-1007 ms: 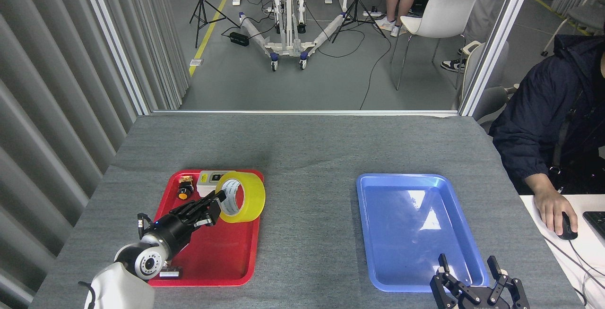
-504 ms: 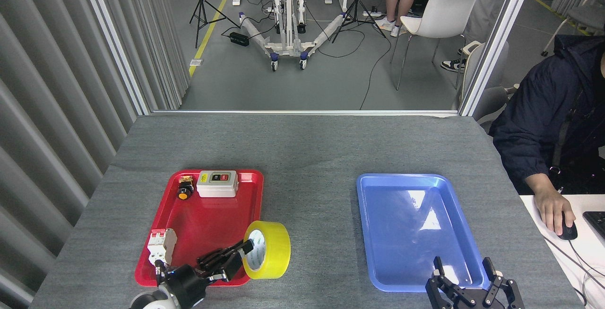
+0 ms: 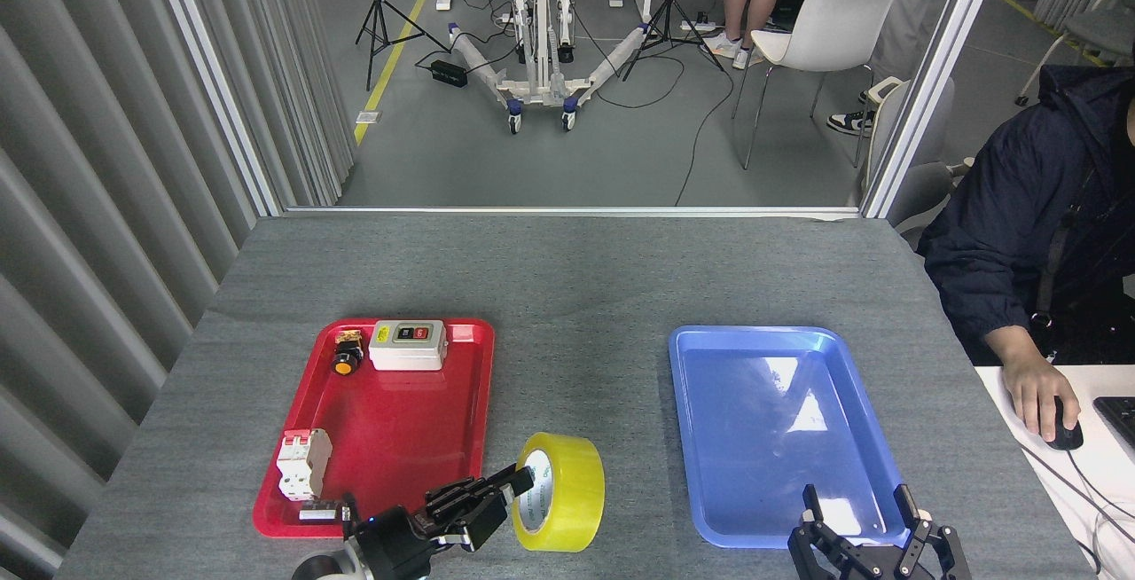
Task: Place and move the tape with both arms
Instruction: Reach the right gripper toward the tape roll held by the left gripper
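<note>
— Where do you see your left arm? 
— It enters at the bottom edge, left of centre, reaching up and to the right. Its black two-finger left gripper is clamped on the rim of the wide roll of translucent yellow packing tape, one finger inside the core.

— And your right side? 
— Only the black two-finger right gripper shows, low at the bottom edge, fingers pointing up and spread apart, holding nothing.

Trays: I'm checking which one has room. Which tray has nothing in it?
The blue tray, on the right, holds nothing; the red tray holds switch parts.
</note>
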You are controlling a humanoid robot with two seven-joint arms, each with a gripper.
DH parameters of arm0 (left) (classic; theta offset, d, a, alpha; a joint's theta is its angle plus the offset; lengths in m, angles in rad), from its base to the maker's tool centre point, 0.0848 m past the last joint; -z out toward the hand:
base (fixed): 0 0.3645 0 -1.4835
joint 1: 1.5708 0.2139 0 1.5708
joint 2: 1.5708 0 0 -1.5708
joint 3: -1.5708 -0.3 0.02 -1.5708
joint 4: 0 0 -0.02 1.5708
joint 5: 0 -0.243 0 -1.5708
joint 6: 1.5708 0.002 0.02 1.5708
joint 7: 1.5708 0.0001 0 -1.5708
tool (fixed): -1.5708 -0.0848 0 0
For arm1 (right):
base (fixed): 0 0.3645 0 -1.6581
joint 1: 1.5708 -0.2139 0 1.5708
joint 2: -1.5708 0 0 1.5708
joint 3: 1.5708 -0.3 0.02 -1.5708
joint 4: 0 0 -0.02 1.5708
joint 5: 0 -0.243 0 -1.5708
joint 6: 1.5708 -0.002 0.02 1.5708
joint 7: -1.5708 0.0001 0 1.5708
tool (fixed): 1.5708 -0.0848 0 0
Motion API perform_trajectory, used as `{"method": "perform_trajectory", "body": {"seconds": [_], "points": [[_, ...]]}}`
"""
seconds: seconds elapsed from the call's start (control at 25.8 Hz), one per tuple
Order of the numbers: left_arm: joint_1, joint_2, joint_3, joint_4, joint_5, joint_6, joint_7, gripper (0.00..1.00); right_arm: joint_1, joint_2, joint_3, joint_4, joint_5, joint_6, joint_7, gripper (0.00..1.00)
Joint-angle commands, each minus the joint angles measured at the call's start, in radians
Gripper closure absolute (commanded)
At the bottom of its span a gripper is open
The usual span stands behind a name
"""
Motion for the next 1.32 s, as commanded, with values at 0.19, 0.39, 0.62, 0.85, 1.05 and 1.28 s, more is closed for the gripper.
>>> {"method": "perform_trajectory", "body": {"seconds": [0.19, 0.39, 0.62, 0.85, 1.05, 1.28], "points": [[0.001, -0.025, -0.017, -0.013, 0.205, 0.0, -0.034, 1.0, 0.031, -0.143, 0.188, 0.011, -0.002, 0.115, -0.153, 0.0], [0.013, -0.025, -0.048, -0.011, 0.265, 0.0, -0.034, 1.0, -0.032, -0.385, 0.555, 0.064, -0.015, 0.449, -0.328, 0.0], [0.016, -0.022, -0.086, -0.01, 0.265, 0.0, -0.037, 1.0, -0.181, -0.56, 0.796, 0.112, -0.083, 0.532, -0.473, 0.0], [0.015, -0.024, -0.086, -0.005, 0.265, 0.0, -0.051, 1.0, -0.342, -0.676, 1.034, 0.146, -0.115, 0.526, -0.532, 0.0], [0.013, -0.022, -0.086, 0.006, 0.265, 0.0, -0.049, 1.0, -0.474, -0.718, 1.196, 0.146, -0.113, 0.523, -0.535, 0.0], [0.013, -0.016, -0.085, 0.02, 0.265, 0.0, -0.049, 1.0, -0.686, -0.739, 1.354, 0.218, -0.112, 0.486, -0.547, 0.0]]}}
